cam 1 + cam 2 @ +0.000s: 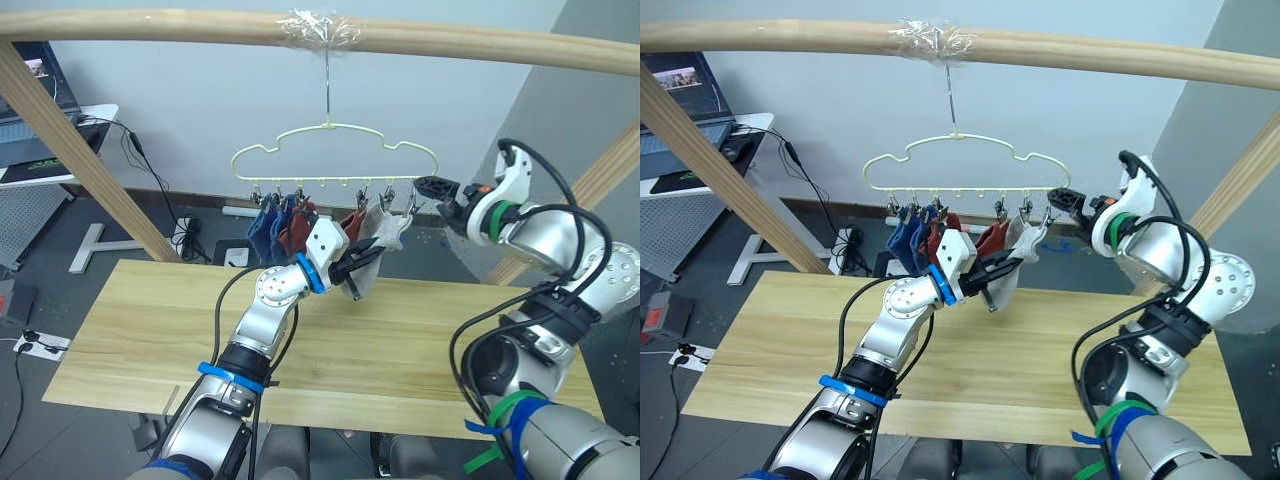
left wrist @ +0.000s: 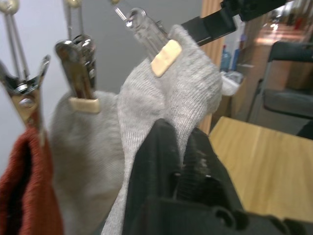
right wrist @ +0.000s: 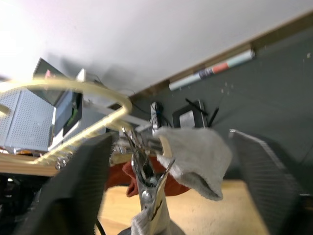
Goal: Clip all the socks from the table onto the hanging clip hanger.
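Note:
The pale yellow clip hanger [image 1: 335, 150] hangs by its hook from the wooden pole. Blue socks [image 1: 265, 226], rust red socks [image 1: 296, 232] and grey socks [image 1: 388, 230] hang from its clips. My left gripper [image 1: 360, 268] is raised above the table [image 1: 150, 330] and is shut on the lower part of a grey sock [image 2: 171, 103], which a clip [image 2: 146, 32] pinches at the top. A second grey sock [image 2: 83, 147] hangs clipped beside it. My right gripper [image 1: 430, 188] is open at the hanger's right end, its fingers [image 3: 83, 176] wide on either side of a silver clip [image 3: 146, 183].
A thick wooden pole [image 1: 200, 25] runs across the top, with slanted poles at the left [image 1: 90, 160] and the right [image 1: 600, 180]. Behind the table at the left are a white desk [image 1: 60, 150] and cables on the floor [image 1: 185, 235].

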